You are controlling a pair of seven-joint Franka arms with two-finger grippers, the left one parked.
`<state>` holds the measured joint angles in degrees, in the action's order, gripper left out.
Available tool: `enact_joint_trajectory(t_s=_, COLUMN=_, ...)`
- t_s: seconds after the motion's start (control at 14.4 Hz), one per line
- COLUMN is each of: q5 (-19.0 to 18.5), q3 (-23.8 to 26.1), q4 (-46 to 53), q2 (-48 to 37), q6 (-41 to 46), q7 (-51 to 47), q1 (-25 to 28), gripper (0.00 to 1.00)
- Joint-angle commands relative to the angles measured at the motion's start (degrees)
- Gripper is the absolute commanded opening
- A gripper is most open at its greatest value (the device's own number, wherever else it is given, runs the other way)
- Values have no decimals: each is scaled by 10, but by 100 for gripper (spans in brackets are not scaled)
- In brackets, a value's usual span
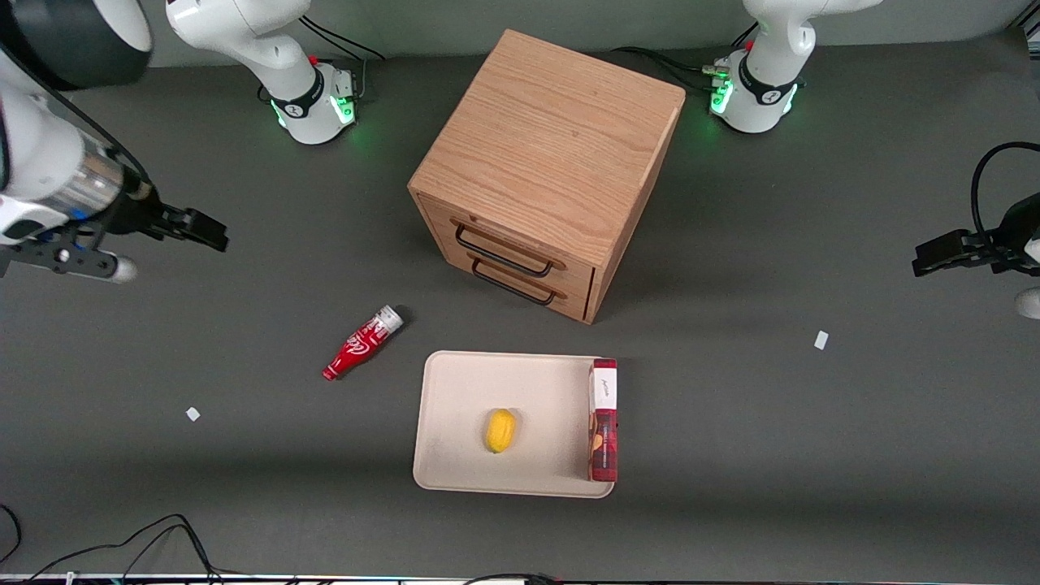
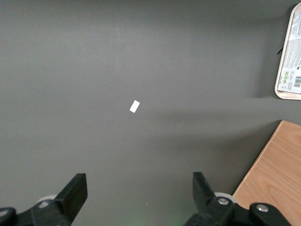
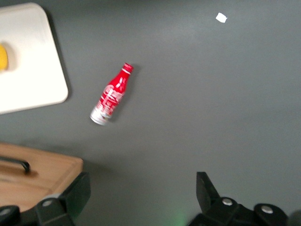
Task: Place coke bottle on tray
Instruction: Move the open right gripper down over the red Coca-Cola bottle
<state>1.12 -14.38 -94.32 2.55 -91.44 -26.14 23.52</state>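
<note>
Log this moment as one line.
gripper: open, raised, apart from bottle | coke bottle: lying on table beside tray | tray: holds lemon, red box

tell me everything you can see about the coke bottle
The coke bottle is small, red and contour-shaped, with white script on its body, a red cap and a silver-grey base end. It looks glossy, like metal or plastic. It lies on its side on the dark grey table, cap end nearer the front camera, beside the tray but not touching it. Nothing touches it except the table. The gripper hangs open above the table, well clear of it.
</note>
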Motion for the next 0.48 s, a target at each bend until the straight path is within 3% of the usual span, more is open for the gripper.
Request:
enact_joint_trajectory(t_s=0.0, q5=41, q3=-1, q4=19, q2=65, q6=-47, q7=-101, q1=17, gripper=100)
enact_joint_trajectory(t_s=0.14, q5=74, q3=0, q4=19, q2=111, q6=-99, q7=-155, q1=18, gripper=100)
enact_joint_trajectory(t_s=0.42, q5=87, q3=11, q4=9, q2=185, q6=-188, q7=-242, q1=18, gripper=100)
